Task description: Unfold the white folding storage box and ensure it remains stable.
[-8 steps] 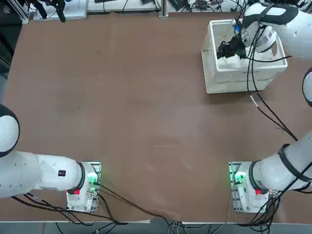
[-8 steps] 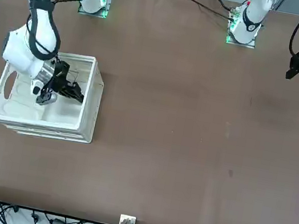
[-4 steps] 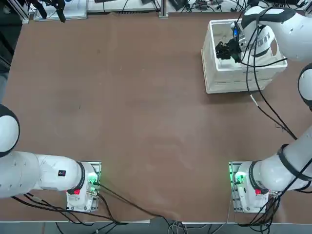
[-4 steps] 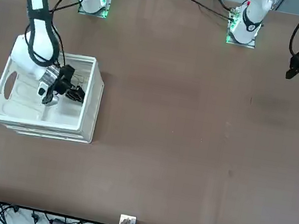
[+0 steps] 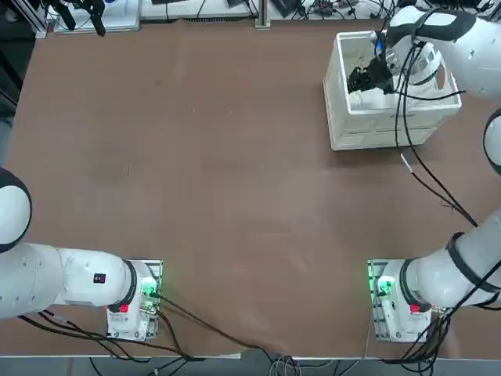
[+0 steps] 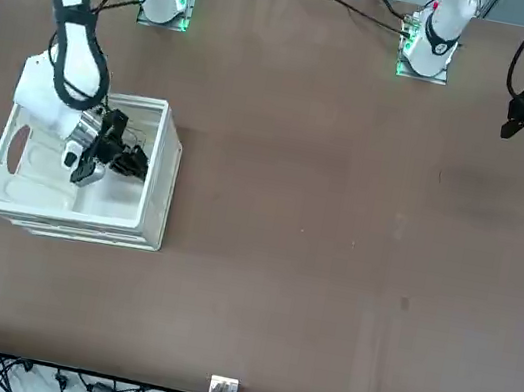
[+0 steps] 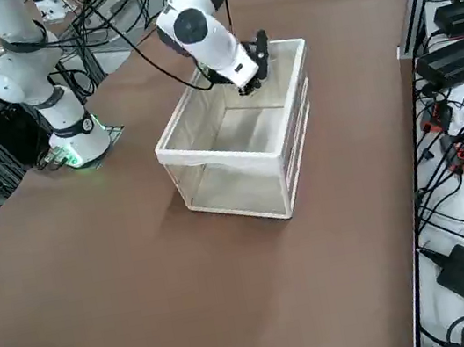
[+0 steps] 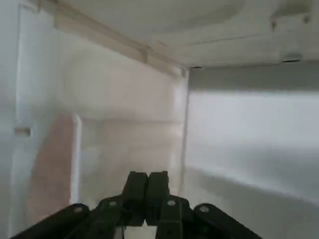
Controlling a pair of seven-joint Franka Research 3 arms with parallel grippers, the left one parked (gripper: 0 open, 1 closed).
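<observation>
The white folding storage box (image 5: 377, 130) stands as a tall open crate at the table's far right, also seen in the front view (image 6: 76, 216) and the right side view (image 7: 222, 156). My right gripper (image 5: 358, 81) reaches down inside it, close to the short wall on the table-centre side (image 6: 135, 166) (image 7: 261, 44). In the wrist view the two black fingers (image 8: 147, 182) are pressed together with nothing between them, facing an inner corner of the box (image 8: 239, 134). An oval handle cut-out (image 6: 16, 149) shows in the opposite short wall.
The arm's cables (image 5: 411, 117) hang over the box's near rim and trail across the table. Power supplies and wires (image 7: 453, 56) lie on a bench beyond the table's far edge. Brown tabletop (image 5: 196, 157) stretches to the box's left.
The wrist shifted a little inside the box and came back close to where it was. The fingers stay by the same short wall. The box has not moved.
</observation>
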